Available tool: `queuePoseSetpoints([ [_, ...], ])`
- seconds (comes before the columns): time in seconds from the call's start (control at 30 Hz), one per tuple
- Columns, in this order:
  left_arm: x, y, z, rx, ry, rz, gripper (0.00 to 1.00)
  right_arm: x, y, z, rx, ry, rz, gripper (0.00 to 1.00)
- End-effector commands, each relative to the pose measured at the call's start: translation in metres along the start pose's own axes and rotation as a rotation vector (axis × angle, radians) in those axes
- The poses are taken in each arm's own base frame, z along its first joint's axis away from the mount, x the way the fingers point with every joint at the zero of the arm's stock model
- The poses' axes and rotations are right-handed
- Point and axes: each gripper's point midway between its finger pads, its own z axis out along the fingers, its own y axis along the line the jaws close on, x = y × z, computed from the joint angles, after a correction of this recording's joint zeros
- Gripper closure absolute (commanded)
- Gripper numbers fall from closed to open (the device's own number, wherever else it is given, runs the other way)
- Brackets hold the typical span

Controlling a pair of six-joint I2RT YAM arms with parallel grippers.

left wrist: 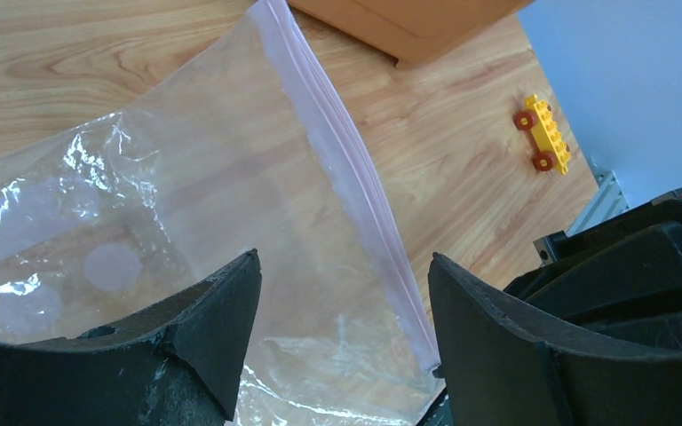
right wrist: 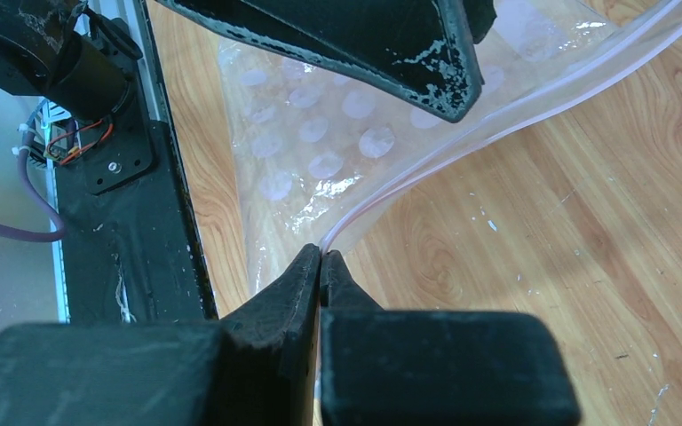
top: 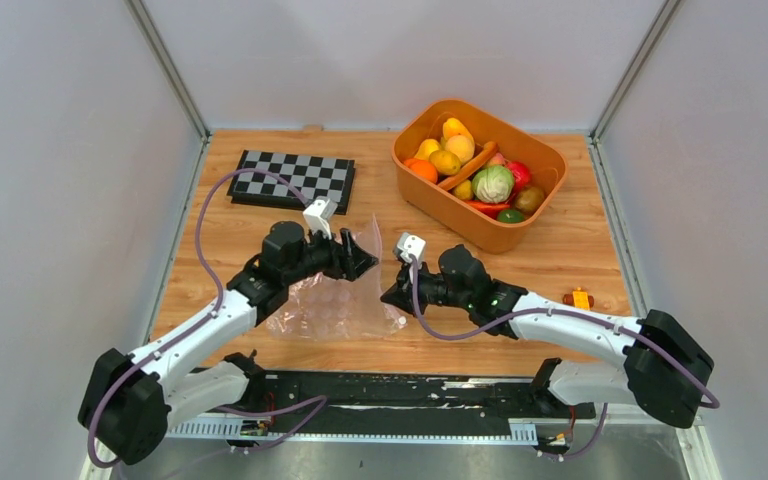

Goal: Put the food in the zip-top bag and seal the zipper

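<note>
The clear zip-top bag (top: 332,292) hangs partly lifted off the table between both arms and holds no food that I can see. Its whitish zipper (left wrist: 346,169) runs along the right edge in the left wrist view. My left gripper (left wrist: 344,275) is open and hangs just above the bag, its jaws either side of the zipper's near end; it also shows in the top view (top: 362,262). My right gripper (right wrist: 321,257) is shut on the zipper edge (right wrist: 462,133) at the bag's near corner, and shows in the top view (top: 392,295). The food (top: 480,172) lies piled in the orange tub.
The orange tub (top: 430,195) stands at the back right; its corner shows in the left wrist view (left wrist: 408,22). A checkerboard (top: 295,180) lies at the back left. A small yellow wheeled block toy (top: 580,298) sits at the right, also seen from the left wrist (left wrist: 543,133).
</note>
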Motion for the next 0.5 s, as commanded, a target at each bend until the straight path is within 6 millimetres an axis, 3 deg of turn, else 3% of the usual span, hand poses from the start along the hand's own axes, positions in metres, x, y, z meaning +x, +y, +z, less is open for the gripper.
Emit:
queuePoseSetpoints([
  [0.0, -0.018, -0.008, 0.005, 0.006, -0.065, 0.015, 0.25, -0.032, 0.003, 0.001, 0.005, -0.086, -0.034, 1.00],
  [0.2, -0.010, 0.003, 0.010, -0.066, -0.028, 0.024, 0.32, -0.033, 0.003, 0.001, 0.015, -0.088, -0.027, 1.00],
  [0.37, -0.012, -0.009, 0.016, -0.035, -0.031, 0.031, 0.30, -0.032, 0.004, 0.001, 0.021, -0.079, -0.021, 1.00],
  [0.47, -0.011, -0.014, 0.019, -0.027, -0.017, 0.052, 0.36, -0.032, 0.003, 0.000, 0.034, -0.078, -0.016, 1.00],
])
